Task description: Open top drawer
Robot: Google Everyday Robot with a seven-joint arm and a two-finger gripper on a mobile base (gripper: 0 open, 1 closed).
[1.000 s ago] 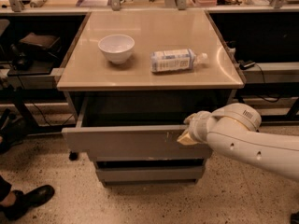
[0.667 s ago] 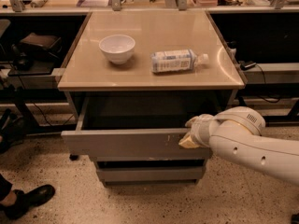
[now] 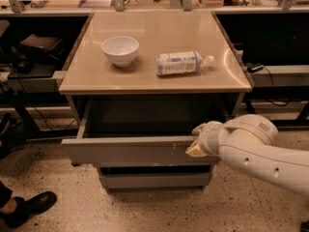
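- Top drawer (image 3: 130,151) just below the worktop (image 3: 154,81), standing open, front drawn out toward the near side, well clear of the cabinet.
- Wide, flat, plain grey front; small pale scratches right of centre, close to the claw; shadowed grey box interior showing behind the front.
- Claw (image 3: 197,141) at the right end of the drawer front, over its top edge, pale tip against the grey face; spread or pinching, cannot tell.
- White arm (image 3: 256,151) reaching in from the near right.
- Narrower grey drawer (image 3: 154,180) underneath, set further back.
- On the worktop: white bowl (image 3: 120,50) at the left, plastic bottle (image 3: 179,63) lying on its side to the right, cap pointing right, the two apart.
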